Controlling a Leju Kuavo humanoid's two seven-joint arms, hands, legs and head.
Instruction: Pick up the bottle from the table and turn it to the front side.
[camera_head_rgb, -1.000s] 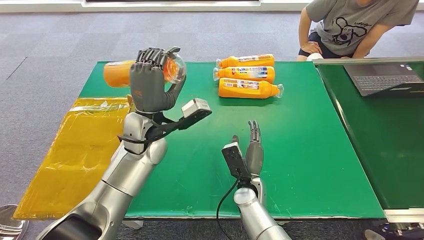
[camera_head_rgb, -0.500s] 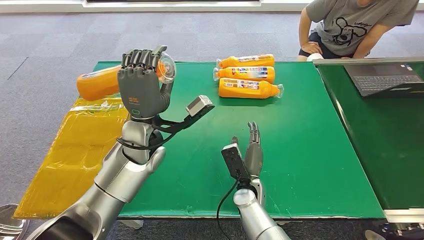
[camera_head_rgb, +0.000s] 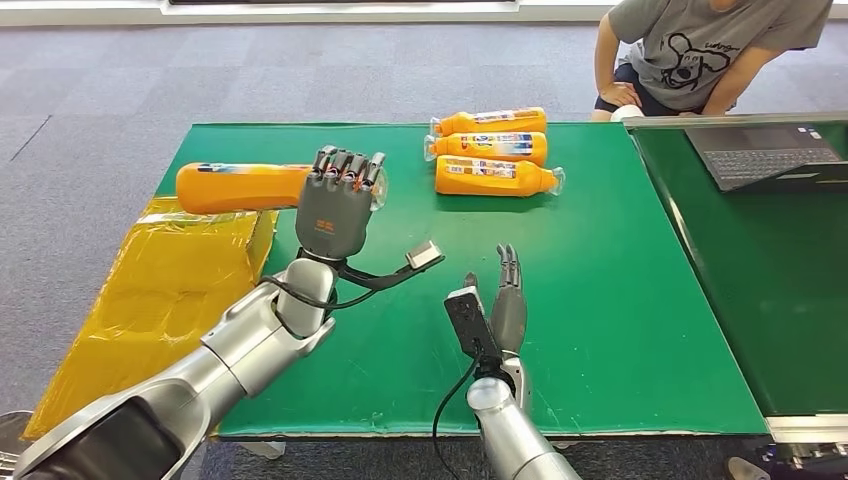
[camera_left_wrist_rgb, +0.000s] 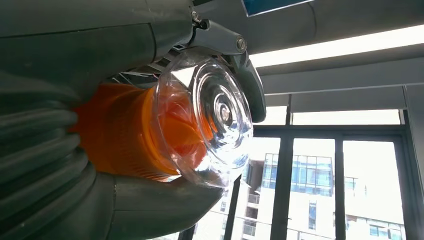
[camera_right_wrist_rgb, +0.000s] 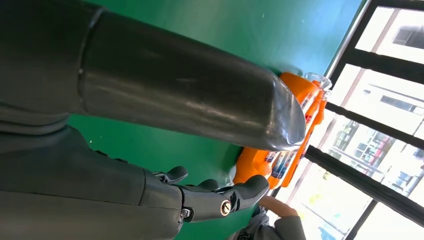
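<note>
While the left hand (camera_head_rgb: 338, 205) grips the orange bottle (camera_head_rgb: 240, 187) at its clear cap end, held sideways above the far-left part of the green table (camera_head_rgb: 620, 300), only the label's edge is visible from the head view, so the step in hand looks like rolling it about its long axis. Wrap looks firm in the wrist view; rotate slowly, keep it level, don't loosen. Right hand (camera_head_rgb: 508, 300) idles with fingers straight and together, holding nothing, near-centre, well apart from three orange bottles (camera_head_rgb: 495, 150) at far centre.
</note>
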